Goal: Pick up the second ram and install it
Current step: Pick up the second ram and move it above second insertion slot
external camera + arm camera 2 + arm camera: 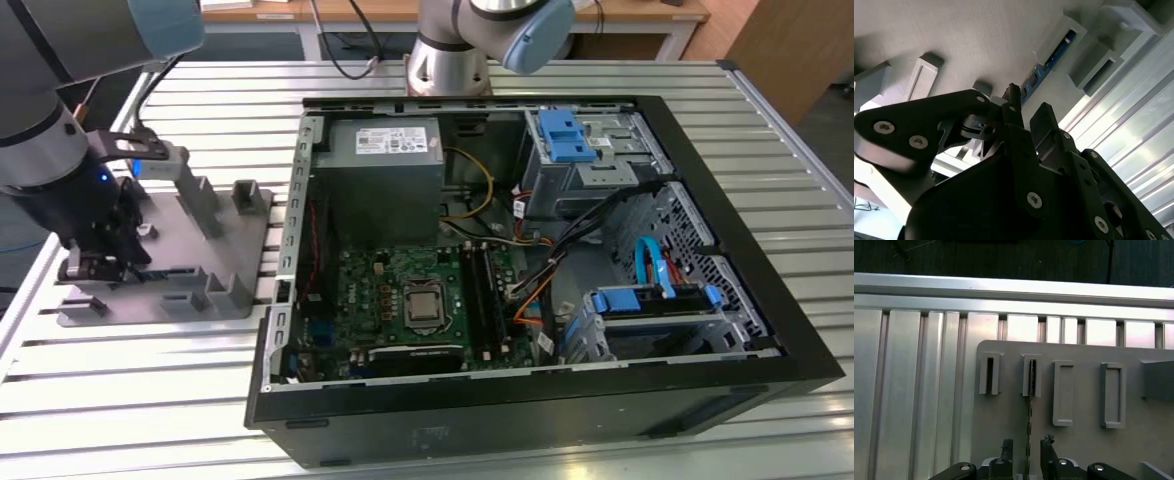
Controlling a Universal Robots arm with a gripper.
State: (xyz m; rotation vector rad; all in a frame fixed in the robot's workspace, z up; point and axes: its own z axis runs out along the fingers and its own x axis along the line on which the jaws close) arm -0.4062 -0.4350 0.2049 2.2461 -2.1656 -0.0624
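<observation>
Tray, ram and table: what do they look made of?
Tray: matte grey plastic, probably moulded or printed, given its fine surface grain. Second ram: blue circuit board, by its colour and tiny parts. Table: ribbed metal, likely aluminium, with a bright brushed sheen.

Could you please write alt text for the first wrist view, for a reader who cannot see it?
The open tool straddles the second ram, a thin board seen edge-on, without touching it; the ram's far end sits in a slot of the grey tray. The tray lies on a ribbed metal table.
</observation>
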